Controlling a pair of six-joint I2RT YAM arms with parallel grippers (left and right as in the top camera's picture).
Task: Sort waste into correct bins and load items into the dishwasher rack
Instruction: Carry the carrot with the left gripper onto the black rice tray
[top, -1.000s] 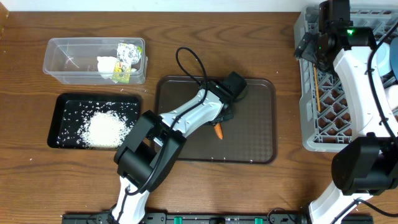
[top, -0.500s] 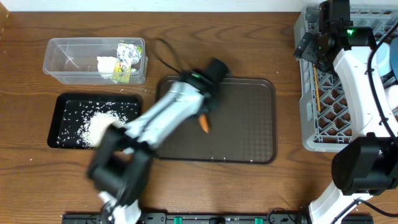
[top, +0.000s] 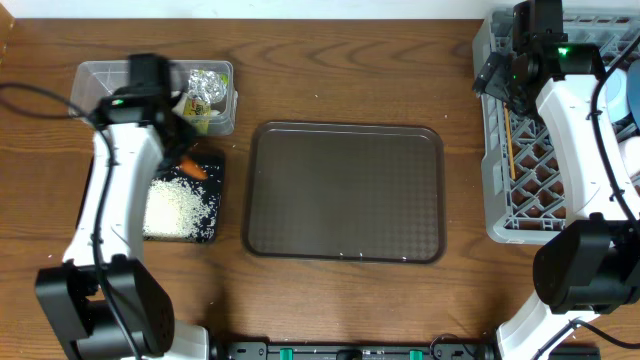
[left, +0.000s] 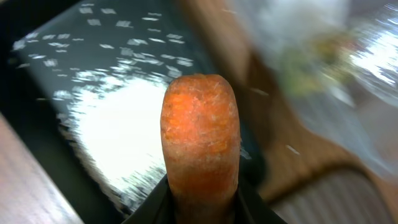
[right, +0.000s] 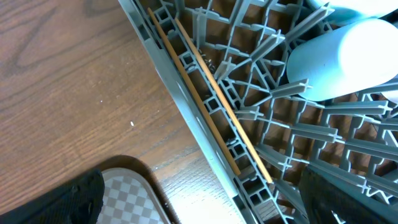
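Note:
My left gripper (top: 180, 158) is shut on the small orange carrot (top: 193, 170) and holds it over the black tray (top: 212, 200), which bears the heap of white rice (top: 178, 208). In the left wrist view the carrot (left: 200, 134) fills the middle, with the rice (left: 121, 140) below it. The clear tub (top: 100, 95) behind holds the yellow-and-silver wrapper (top: 207, 88) and white tissue (top: 172, 103). My right gripper (top: 500, 75) is open and empty over the left edge of the grey rack (top: 500, 225). The chopsticks (right: 208, 93) lie in the rack beside the light-blue bowl (right: 345, 59).
The brown serving tray (top: 345, 190) lies bare in the middle of the wooden table. The rack stands at the right edge, and its left wall (right: 186, 118) runs diagonally through the right wrist view. The tub and black tray stand at the left.
My left arm has swung from the brown serving tray to the left, carrying the carrot over to the black tray. The right arm has not moved.

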